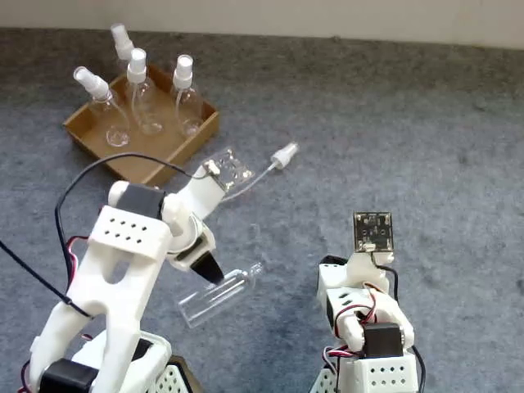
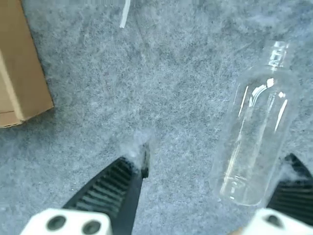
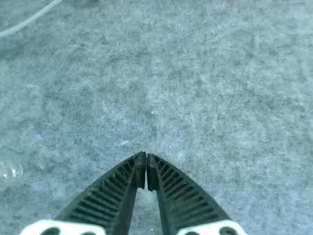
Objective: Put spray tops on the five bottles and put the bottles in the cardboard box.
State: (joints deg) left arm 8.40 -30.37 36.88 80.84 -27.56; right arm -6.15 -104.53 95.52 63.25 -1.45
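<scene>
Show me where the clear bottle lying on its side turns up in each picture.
High view: bottle in the lower middle, slightly left.
Left wrist view: bottle close up, between the open pincer's fingers.
Right wrist view: bottle is probably the clear glint at the edge.
Shared landmark: the loose spray top's white tube.

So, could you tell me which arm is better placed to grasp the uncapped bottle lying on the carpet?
Left. The left gripper, open, hangs over the bottle, a finger either side; the right gripper is shut over bare carpet, farther away.
</scene>
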